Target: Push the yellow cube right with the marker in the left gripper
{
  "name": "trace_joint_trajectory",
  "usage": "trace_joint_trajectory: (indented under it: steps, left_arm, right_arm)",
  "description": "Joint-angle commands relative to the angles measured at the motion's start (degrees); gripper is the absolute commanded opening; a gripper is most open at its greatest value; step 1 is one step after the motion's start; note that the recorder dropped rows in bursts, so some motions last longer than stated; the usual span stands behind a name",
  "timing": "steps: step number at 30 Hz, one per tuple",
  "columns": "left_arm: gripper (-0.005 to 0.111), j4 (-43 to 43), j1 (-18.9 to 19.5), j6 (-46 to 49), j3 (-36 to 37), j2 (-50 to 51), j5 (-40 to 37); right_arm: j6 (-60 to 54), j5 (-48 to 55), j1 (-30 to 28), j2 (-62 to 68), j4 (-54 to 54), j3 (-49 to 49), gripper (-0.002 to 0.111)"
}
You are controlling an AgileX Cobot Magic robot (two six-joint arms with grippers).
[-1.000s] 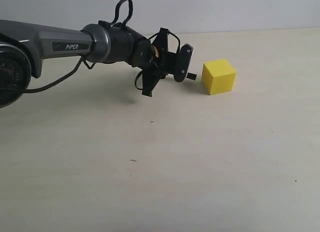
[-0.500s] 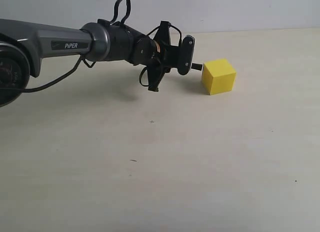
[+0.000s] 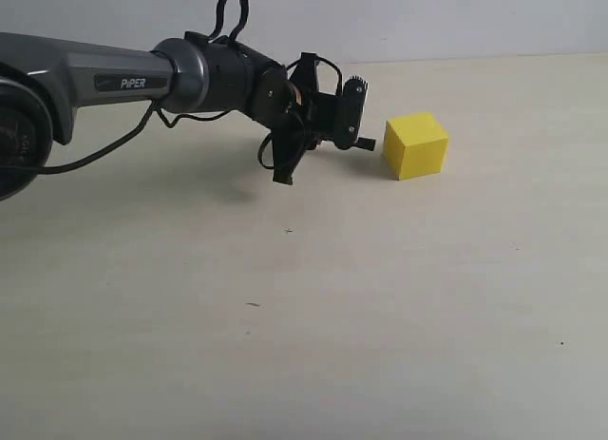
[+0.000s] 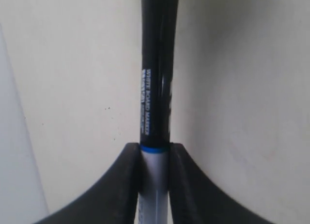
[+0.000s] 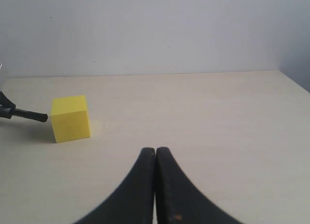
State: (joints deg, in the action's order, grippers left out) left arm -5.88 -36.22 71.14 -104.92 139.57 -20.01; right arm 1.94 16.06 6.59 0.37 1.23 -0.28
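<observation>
The yellow cube (image 3: pixel 415 144) rests on the beige table (image 3: pixel 313 316), right of centre. My left gripper (image 3: pixel 347 126), on the black-and-grey PiPER arm (image 3: pixel 123 84), hangs just left of the cube. It is shut on the marker (image 4: pixel 155 88), with the white barrel between its fingers and the black half sticking out. The marker's black tip (image 3: pixel 365 143) points at the cube's left face with a small gap showing. In the right wrist view the cube (image 5: pixel 70 118) and the marker tip (image 5: pixel 30 116) sit far off. My right gripper (image 5: pixel 155 149) is shut on nothing.
A pale wall (image 3: pixel 427 17) runs along the table's far edge. A black cable (image 3: pixel 104 155) loops under the arm. The table's right edge (image 5: pixel 293 83) shows in the right wrist view.
The left gripper rose and reached slightly right half a second ago, then dropped back down and a little left. The cube has not moved.
</observation>
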Motion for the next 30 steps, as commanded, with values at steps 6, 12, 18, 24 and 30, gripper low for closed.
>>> trace_joint_trajectory:
  steps: [6,12,18,24,30]
  left_arm:
    - [0.000,0.68,-0.32,-0.40,-0.30,-0.85,6.85]
    - [0.000,0.68,-0.06,0.80,-0.30,-0.95,5.98]
    - [0.000,0.68,1.35,-5.84,-0.30,-3.65,1.60]
    - [0.000,0.19,4.23,-25.98,-0.30,-9.55,-8.37]
    - [0.000,-0.11,5.48,-56.81,-0.30,-13.30,-22.00]
  right_arm:
    - [-0.21,-0.73,0.09,-0.37,0.10,0.28,0.000]
    - [-0.21,-0.73,0.09,-0.37,0.10,0.28,0.000]
    - [-0.10,-0.73,0.09,-0.37,0.10,0.28,0.000]
    - [-0.21,-0.73,0.09,-0.37,0.10,0.28,0.000]
    - [-0.10,-0.73,0.09,-0.37,0.10,0.28,0.000]
